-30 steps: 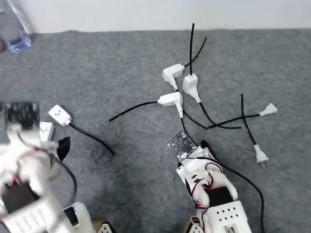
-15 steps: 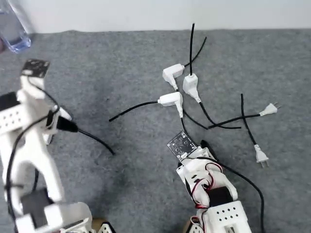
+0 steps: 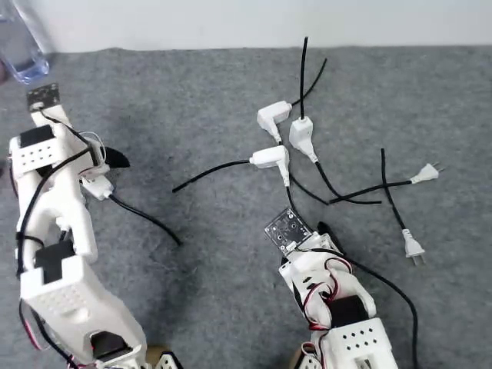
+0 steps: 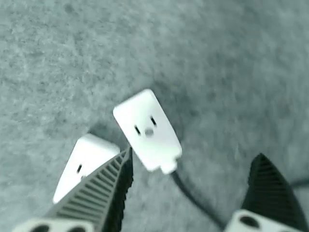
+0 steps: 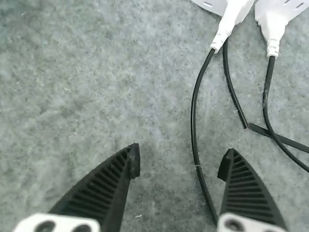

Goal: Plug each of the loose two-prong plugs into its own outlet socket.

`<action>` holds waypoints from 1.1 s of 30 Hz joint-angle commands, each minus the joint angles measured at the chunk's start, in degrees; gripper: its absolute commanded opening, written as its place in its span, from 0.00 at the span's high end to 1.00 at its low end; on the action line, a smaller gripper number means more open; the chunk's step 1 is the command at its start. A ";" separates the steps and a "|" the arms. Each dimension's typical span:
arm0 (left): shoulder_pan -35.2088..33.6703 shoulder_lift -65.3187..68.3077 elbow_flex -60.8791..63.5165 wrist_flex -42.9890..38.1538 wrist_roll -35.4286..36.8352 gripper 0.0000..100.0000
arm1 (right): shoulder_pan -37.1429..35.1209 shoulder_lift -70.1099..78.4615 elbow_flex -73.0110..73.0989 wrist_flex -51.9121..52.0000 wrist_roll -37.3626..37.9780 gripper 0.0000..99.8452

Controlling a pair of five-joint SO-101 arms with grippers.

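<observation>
Two loose two-prong plugs lie at the right: one (image 3: 425, 174) farther back, one (image 3: 413, 247) nearer the front, both on black cords. Three white outlet sockets (image 3: 273, 119) (image 3: 300, 134) (image 3: 269, 157) cluster mid-table. At the left another white socket (image 3: 98, 187) lies under my left gripper (image 3: 104, 173). In the left wrist view that socket (image 4: 147, 128) sits between the open fingers of the left gripper (image 4: 190, 169), with a second socket (image 4: 87, 162) beside one finger. My right gripper (image 5: 181, 166) is open and empty above the mat, over a black cord (image 5: 195, 125).
A clear plastic bottle (image 3: 19, 46) stands at the back left corner. Black cords (image 3: 338, 192) cross the grey mat between the centre sockets and the plugs. Bare mat (image 3: 192, 100) lies between the left sockets and the centre cluster.
The left arm has swung up from the front left and stretched out over the left sockets, its gripper now open above one. The right arm has not moved.
</observation>
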 commanded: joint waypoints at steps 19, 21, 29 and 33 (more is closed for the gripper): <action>-1.76 5.10 -5.23 3.52 16.09 0.64 | 0.31 -0.40 0.79 -1.19 -0.44 0.74; -2.55 7.74 -6.11 2.20 16.09 0.64 | 0.31 -0.40 0.79 -1.19 -0.44 0.74; -4.04 19.78 -20.09 4.66 15.91 0.64 | 0.31 -0.40 0.79 -1.10 -0.44 0.74; -3.78 26.73 -30.29 11.78 15.91 0.64 | 0.31 -0.40 0.79 -1.10 -0.44 0.74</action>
